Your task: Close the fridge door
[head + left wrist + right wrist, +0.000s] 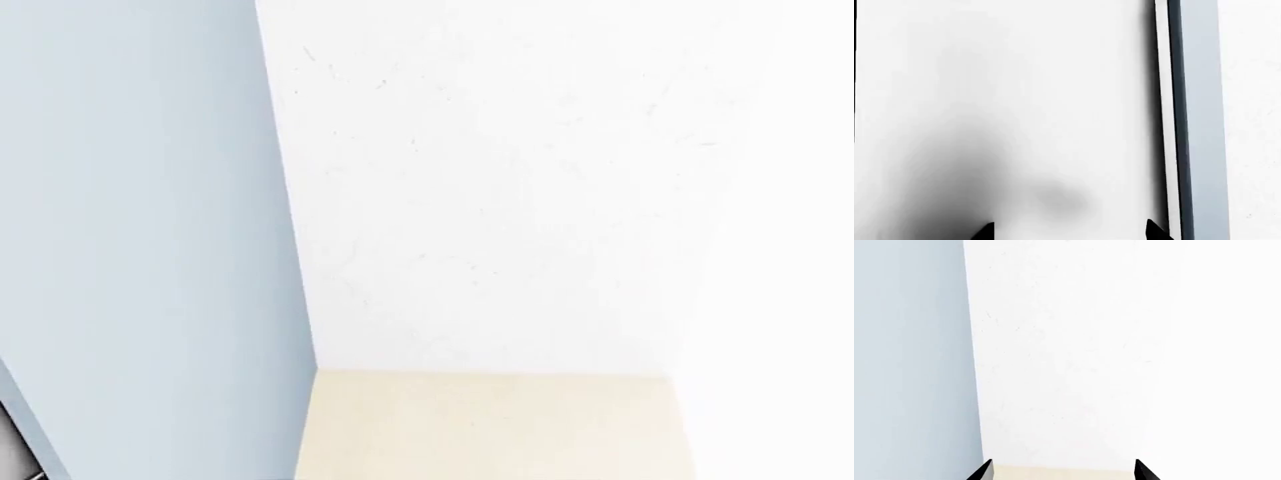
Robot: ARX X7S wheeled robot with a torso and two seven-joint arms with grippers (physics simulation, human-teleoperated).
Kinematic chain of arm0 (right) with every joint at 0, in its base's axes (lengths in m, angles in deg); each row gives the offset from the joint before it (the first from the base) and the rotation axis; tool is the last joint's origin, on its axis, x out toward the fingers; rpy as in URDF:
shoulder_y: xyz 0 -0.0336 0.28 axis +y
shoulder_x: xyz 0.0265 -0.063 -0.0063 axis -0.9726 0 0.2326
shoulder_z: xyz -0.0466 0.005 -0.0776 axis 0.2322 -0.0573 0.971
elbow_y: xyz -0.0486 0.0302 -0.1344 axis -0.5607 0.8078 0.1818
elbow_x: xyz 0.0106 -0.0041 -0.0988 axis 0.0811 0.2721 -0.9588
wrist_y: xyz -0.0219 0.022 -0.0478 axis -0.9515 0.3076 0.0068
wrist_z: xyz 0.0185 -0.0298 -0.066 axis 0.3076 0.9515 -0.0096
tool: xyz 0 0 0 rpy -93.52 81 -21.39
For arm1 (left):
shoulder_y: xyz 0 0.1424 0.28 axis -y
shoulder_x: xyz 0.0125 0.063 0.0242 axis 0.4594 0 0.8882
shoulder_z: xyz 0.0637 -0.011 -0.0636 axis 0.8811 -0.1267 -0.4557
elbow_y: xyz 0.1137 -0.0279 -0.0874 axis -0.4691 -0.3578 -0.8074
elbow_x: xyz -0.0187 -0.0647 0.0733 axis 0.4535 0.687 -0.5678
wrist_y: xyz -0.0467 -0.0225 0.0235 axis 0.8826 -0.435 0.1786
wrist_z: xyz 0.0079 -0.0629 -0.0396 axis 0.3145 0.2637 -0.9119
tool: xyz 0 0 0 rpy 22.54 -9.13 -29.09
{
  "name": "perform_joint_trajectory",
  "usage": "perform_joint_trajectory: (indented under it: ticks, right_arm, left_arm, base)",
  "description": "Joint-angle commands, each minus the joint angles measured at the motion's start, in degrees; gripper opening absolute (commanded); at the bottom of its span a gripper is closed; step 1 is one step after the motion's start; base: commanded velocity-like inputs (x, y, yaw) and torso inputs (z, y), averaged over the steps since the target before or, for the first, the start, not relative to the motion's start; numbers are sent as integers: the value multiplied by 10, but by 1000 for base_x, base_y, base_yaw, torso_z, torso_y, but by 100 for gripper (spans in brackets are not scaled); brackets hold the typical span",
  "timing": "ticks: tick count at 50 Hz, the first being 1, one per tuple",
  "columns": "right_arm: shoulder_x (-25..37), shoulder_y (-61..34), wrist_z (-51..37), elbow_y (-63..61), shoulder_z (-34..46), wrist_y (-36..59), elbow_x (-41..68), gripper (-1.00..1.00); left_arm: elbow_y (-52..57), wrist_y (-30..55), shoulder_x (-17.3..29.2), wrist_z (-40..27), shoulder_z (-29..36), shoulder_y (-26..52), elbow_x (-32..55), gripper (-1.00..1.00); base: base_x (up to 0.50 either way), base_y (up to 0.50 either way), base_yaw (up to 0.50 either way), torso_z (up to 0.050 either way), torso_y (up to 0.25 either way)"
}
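Observation:
The fridge door (pixel 1007 100) fills most of the left wrist view as a flat white-to-grey panel with a thin pale edge (pixel 1162 100). My left gripper (pixel 1071 232) faces it close up. It is open, its two black fingertips (pixel 986 232) wide apart with nothing between them, and a dark shadow lies on the door near them. My right gripper (pixel 1064 472) is open too, pointing at a white wall (pixel 1067 340), away from the door. The head view shows neither the door nor the grippers.
Beside the door's edge run a dark strip (pixel 1176 125) and a light-blue cabinet side (pixel 1202 125), then white wall (pixel 1254 125). The head view shows a light-blue panel (pixel 134 220), a white wall corner (pixel 507 180) and beige floor (pixel 494 425).

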Motion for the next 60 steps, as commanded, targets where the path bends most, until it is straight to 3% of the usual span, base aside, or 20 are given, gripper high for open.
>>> perform_joint_trajectory:
  ticks: [1,14,23,35,43,48,51,52,60]
  right_arm:
    - [-13,-23,20,23,-15,1,1,100]
    - [-12,-25,17,23,-14,1,4,100]
    - [-11,-26,16,24,-13,0,5,100]
    - [-10,-27,13,26,-11,-1,6,100]
    - [-7,-24,10,18,-9,3,7,100]
    - [0,-16,9,4,-10,9,10,100]
    - [2,-13,8,0,-9,9,9,100]
    - [4,-11,8,-3,-9,11,10,100]
    - [7,-10,7,-6,-7,12,10,100]
  left_arm:
    - [-46,18,18,-35,-86,76,-44,100]
    - [-64,31,34,-40,-88,108,-47,100]
    - [-73,58,78,-41,-86,171,-49,100]
    - [-95,70,113,-34,-33,257,-66,100]
    - [70,57,36,-28,-35,93,-8,100]
    - [191,-11,-30,-3,94,-95,-46,100]
    - [183,-80,-42,18,174,-162,-132,100]
    - [169,-95,-55,24,192,-187,-125,100]
    - [125,-131,-76,28,232,-211,-158,100]
  base:
    - [0,0,0,0,0]
    - [0,0,0,0,0]
    - [0,0,0,0,0]
    - [0,0,0,0,0]
    - [0,0,0,0,0]
    - [0,0,0,0,0]
    - [0,0,0,0,0]
    - [0,0,0,0,0]
    - [0,0,0,0,0]
